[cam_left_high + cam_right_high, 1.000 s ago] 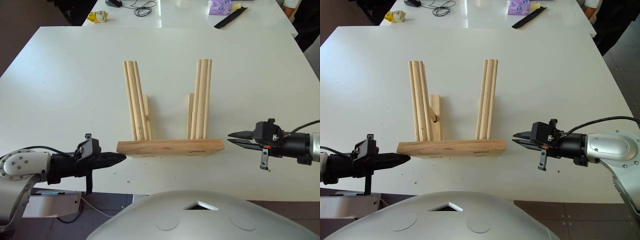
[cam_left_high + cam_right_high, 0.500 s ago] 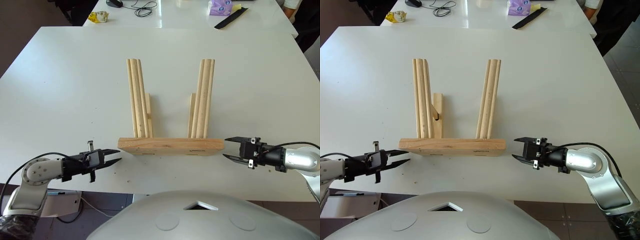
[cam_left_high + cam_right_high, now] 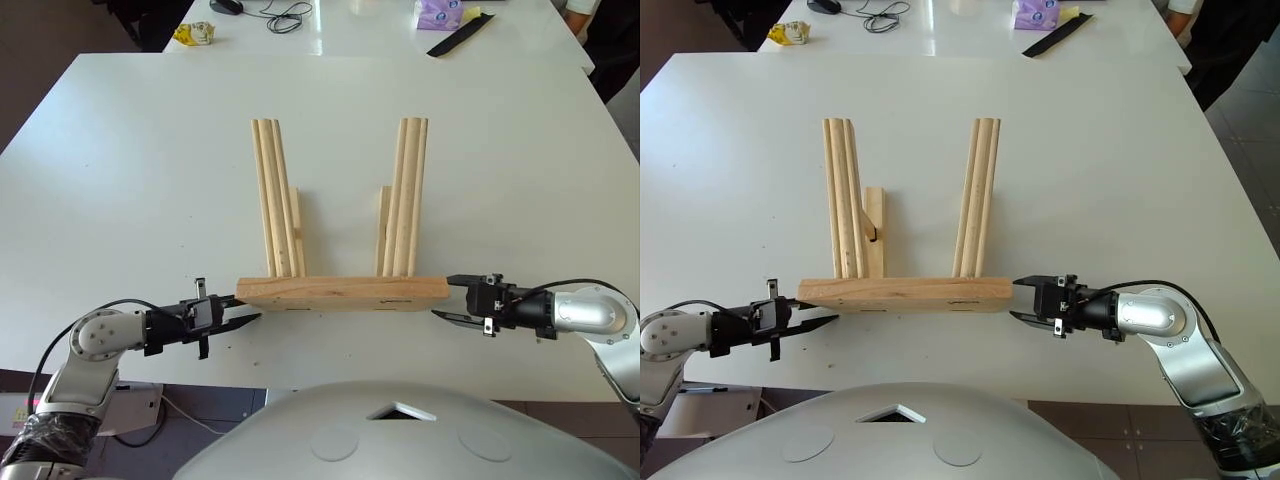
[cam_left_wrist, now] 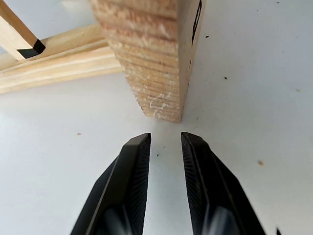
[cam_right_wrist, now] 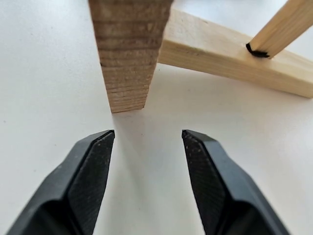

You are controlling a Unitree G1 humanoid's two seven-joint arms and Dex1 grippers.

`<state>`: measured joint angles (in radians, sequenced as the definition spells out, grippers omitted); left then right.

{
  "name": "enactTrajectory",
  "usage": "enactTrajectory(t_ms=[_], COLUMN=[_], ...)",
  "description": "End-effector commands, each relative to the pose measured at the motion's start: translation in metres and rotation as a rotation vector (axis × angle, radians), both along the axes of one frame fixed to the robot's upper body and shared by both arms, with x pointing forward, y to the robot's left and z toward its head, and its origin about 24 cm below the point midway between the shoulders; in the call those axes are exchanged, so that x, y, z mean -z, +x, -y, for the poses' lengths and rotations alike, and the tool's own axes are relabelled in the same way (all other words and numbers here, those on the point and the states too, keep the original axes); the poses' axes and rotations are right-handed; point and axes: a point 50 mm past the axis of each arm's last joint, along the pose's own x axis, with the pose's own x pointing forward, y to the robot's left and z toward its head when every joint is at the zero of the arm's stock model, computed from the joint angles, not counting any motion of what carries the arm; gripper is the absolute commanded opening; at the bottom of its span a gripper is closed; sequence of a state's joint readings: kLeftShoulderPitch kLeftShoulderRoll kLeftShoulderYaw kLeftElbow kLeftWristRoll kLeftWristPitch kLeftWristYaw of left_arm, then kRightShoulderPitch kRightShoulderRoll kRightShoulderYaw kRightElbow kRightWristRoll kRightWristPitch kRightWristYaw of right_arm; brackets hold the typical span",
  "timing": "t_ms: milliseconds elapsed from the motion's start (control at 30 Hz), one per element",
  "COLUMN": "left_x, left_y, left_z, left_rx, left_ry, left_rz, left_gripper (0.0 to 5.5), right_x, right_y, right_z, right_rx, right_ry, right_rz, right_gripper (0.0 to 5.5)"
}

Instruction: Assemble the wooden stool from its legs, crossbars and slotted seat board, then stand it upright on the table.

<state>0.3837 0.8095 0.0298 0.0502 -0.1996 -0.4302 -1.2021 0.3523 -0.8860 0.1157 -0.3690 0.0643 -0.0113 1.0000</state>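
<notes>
While both arms reach low and inward along the bottom of the frame, the left gripper (image 3: 243, 310) at lower left and the right gripper (image 3: 445, 298) at lower right hold their fingers parted and empty, just short of the seat board (image 3: 340, 293) ends. The board stands on edge at centre on the table (image 3: 130, 160), its legs (image 3: 272, 195) pointing toward the top of the frame.

One seat board (image 3: 340, 293), two leg frames (image 3: 275, 200), two short crossbars (image 3: 293, 230), one tabletop (image 3: 130, 150), and two grippers: left gripper (image 3: 245, 309), right gripper (image 3: 443, 298).
</notes>
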Motion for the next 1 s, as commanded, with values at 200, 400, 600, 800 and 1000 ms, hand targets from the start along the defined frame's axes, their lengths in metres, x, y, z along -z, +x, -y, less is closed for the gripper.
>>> enactTrajectory(t_ms=[200, 400, 600, 800, 1000], left_x=[0.006, 0.012, 0.014, 0.016, 0.015], left_y=[-0.002, -0.001, 0.003, 0.005, 0.014], left_z=[0.008, 0.016, 0.016, 0.021, 0.022], left_rx=[0.085, 0.092, 0.073, 0.092, 0.109], left_ry=[0.014, -0.001, -0.004, -0.004, 0.017], left_rz=[-0.099, -0.131, -0.12, -0.113, -0.071], left_gripper=[2.37, 2.64, 2.64, 2.64, 2.64], right_x=[0.004, 0.006, 0.008, 0.01, 0.011], right_y=[0.006, 0.01, 0.009, 0.003, 0.0], right_z=[-0.003, -0.007, -0.012, -0.021, -0.027], right_rx=[-0.036, -0.067, -0.094, -0.105, -0.11], right_ry=[-0.019, -0.021, -0.01, 0.015, 0.023], right_rz=[0.021, 0.027, 0.018, 0.006, 0.005], right_gripper=[2.57, 2.57, 2.57, 2.57, 2.57])
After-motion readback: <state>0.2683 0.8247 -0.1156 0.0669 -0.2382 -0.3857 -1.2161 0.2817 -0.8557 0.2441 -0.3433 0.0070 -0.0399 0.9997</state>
